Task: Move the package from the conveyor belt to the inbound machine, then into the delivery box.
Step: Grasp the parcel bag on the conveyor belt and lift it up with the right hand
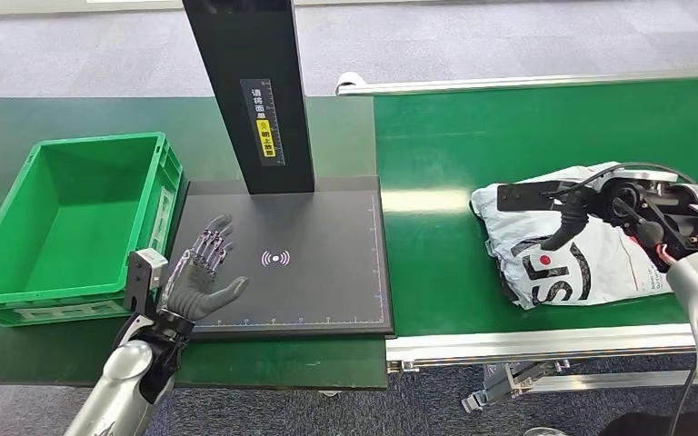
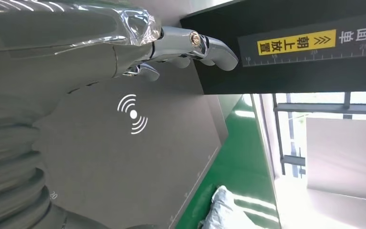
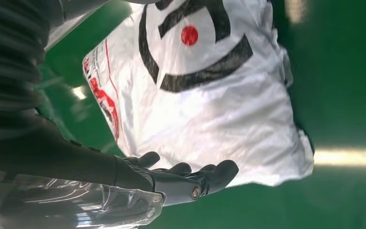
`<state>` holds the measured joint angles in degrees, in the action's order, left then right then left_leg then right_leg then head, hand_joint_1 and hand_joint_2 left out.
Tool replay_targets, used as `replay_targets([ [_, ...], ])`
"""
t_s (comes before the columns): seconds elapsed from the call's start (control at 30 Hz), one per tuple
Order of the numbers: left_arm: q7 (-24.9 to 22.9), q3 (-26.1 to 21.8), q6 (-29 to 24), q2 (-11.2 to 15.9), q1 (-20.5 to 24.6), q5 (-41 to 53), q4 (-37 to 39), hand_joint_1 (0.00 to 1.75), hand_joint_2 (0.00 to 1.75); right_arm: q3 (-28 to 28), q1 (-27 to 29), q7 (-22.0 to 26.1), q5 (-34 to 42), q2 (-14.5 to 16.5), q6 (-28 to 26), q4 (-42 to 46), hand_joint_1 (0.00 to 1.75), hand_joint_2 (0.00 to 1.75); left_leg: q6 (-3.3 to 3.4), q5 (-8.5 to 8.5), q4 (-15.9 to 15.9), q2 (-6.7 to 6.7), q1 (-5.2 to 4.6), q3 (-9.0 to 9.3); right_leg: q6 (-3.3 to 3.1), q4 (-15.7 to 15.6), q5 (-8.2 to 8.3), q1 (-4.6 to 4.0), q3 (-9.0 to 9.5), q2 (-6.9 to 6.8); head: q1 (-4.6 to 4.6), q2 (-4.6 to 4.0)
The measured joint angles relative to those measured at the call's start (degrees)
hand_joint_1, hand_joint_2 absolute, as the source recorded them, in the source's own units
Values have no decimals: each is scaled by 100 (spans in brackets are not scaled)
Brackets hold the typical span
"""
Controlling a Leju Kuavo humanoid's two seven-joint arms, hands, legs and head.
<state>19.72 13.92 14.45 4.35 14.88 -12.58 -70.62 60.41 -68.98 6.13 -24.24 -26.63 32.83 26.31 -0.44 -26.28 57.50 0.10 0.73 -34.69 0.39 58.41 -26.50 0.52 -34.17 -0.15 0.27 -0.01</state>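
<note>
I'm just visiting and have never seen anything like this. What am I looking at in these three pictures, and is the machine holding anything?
It is a humanoid robot with two silver arms. The wide picture looks down from its head; the other two come from cameras at its wrists. Its left hand hovers open over a black scanning plate, beside a green box. Its right hand, fingers apart, is next to a white package lying on the green conveyor belt. Neither hand holds anything; the package is not yet picked up.

a parcel-sorting station: green conveyor belt [image 1: 545,136], scanner platform [image 1: 327,263], green crate [image 1: 73,218].
</note>
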Motion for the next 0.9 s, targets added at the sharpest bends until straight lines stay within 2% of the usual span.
replay_targets([
  [0.23, 44, 2, 23, -81, 37, 96, 87, 0, 175, 198, 129, -396, -191, 214, -7, -227, 0, 175, 0, 0, 0, 1, 0, 2, 0, 0, 0, 0, 0, 0, 1, -1],
  [0.67, 50, 2, -34, -158, 130, 122, 241, 0, 175, 490, 291, -327, -470, 420, -90, -390, 0, 175, 0, 0, 0, 2, 0, 2, 0, 0, 0, 0, 0, 1, -1, 1],
  [0.9, 54, 2, -142, -211, 128, 240, 262, 0, 175, 895, 445, -395, -1183, 494, -676, -391, 0, 175, 0, 0, 0, 1, 0, 2, 0, 0, 0, 0, 0, 0, -1, -1],
])
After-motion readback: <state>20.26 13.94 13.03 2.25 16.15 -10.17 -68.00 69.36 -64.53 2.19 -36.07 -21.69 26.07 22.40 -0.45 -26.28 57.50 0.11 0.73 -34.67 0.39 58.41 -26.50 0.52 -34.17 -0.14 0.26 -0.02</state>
